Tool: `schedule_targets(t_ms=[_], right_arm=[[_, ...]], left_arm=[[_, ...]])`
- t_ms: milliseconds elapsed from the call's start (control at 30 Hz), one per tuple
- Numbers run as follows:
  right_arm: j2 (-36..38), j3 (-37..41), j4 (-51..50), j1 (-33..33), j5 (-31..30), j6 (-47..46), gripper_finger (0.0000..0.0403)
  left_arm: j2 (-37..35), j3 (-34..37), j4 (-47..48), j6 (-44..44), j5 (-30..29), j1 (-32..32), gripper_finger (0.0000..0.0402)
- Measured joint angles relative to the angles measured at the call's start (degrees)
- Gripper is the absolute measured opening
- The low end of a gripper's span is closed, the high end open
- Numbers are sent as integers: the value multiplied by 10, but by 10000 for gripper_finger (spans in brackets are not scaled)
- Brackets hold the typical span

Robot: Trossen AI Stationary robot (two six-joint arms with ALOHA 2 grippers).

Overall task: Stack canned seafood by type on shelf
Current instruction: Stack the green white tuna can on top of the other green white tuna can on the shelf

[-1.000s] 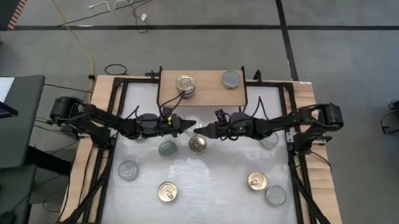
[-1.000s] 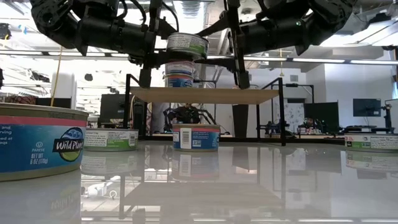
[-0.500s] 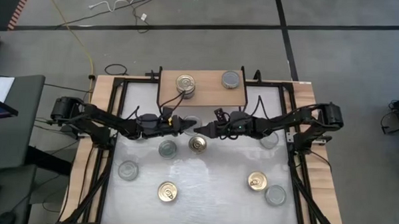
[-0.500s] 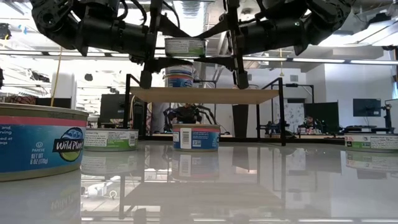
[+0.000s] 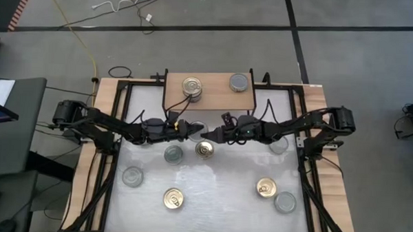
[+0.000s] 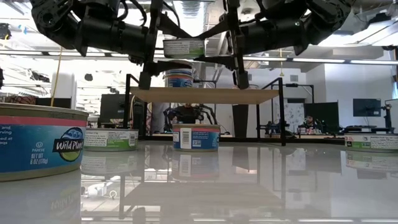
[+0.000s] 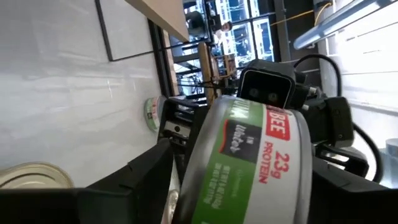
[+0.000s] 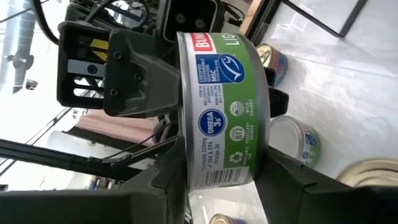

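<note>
A canned seafood tin with a green label (image 8: 221, 106) hangs above the table's middle, in front of the shelf (image 5: 210, 95). My right gripper (image 5: 207, 133) reaches in level from the right and is shut on it. My left gripper (image 5: 190, 131) reaches in level from the left and is open. Its fingers (image 7: 134, 180) stand above and below the same tin (image 7: 249, 162), apart from it. On the shelf, a gold-lidded tin (image 5: 192, 86) tops a stack at the left and a silver-lidded tin (image 5: 239, 81) stands at the right. My right gripper pinches the tin by its two flat ends (image 8: 185, 163), one finger over the lid and one under the bottom. The fingers come level from the table's right. The tin (image 6: 184, 47) sits upright and level, lifted clear of the table and higher than the shelf board.
Loose tins stand on the white tabletop: a gold one (image 5: 204, 150) right below the grippers, a silver one (image 5: 173, 154) beside it, others at the front left (image 5: 133, 175) (image 5: 173, 198) and front right (image 5: 266, 187) (image 5: 285, 201). One more (image 5: 278, 144) sits under the right arm.
My left gripper has opened and let go of the green-label tin while staying in place. The tin was tilted a second ago and now sits level in my right gripper's hold. Neither arm has shifted.
</note>
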State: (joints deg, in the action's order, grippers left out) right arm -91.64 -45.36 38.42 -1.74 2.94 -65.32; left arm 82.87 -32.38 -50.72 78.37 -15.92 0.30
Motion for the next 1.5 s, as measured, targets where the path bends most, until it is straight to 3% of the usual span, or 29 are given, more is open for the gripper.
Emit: schedule_targets(t_ms=[167, 400, 533, 767, 933, 1167, 1333, 1500], right_arm=[[0, 0, -14, 2, 1, -4, 166], [0, 0, -36, 3, 12, -19, 183], [1, 0, -40, 3, 21, -22, 172], [55, 0, -125, -2, 22, -11, 180], [139, 1, -261, -12, -6, 19, 188], [280, 1, -392, -61, -20, 42, 170], [350, 1, -469, -139, -21, 40, 181], [375, 1, -455, -252, -7, 35, 173]], left_arm=[[0, 0, 8, -25, 0, 0, 250], [0, 0, 8, -56, -9, 1, 251], [0, 0, -8, -54, -9, 5, 251], [-26, 0, -18, -97, -9, 10, 251], [-106, 0, 68, -180, -9, 10, 251], [-258, 0, 286, -280, -6, 8, 251], [-351, 0, 415, -281, -10, 8, 251], [-429, 0, 507, -313, -26, 8, 251]])
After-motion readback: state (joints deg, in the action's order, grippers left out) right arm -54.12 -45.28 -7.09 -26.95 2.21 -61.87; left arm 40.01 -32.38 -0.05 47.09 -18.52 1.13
